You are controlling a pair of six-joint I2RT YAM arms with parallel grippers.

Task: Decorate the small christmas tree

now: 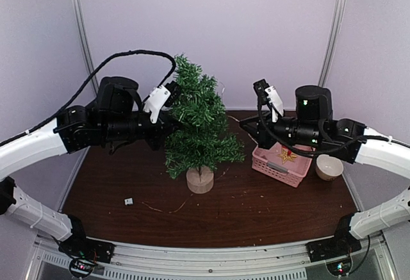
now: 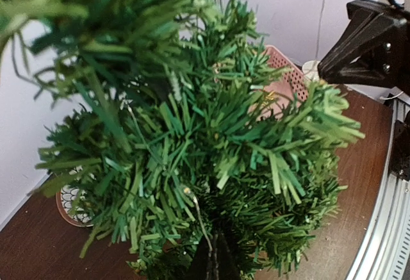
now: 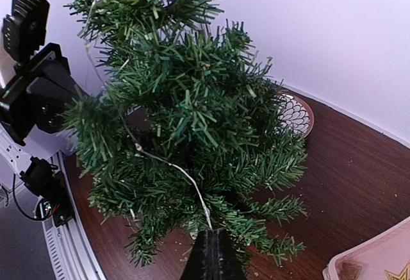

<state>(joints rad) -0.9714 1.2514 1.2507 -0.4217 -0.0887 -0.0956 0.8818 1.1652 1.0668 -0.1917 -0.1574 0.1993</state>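
The small christmas tree (image 1: 198, 123) stood upright on its wooden stump base (image 1: 200, 179) at the middle of the table (image 1: 256, 209), between the two arms. Decorating looked barely begun. One thin wire (image 3: 168, 164), probably a light string, lay across the branches, and no ornament showed on them. A gold star (image 1: 286, 155) lay in the pink basket (image 1: 272, 164) just right of the tree.

The right gripper (image 3: 211, 254), fingers pressed together, pinched the wire's end to the right of the tree. The left gripper (image 2: 214, 261), likewise closed, seemed to pinch the wire close against the tree's left side. Draping the wire and hanging ornaments were judged still to come.

Only the overhead view showed the stump and a small white scrap (image 1: 129, 200). Only the wrist views showed the wire's run clearly, and a patterned bowl (image 3: 296, 113) on the far side of the tree.
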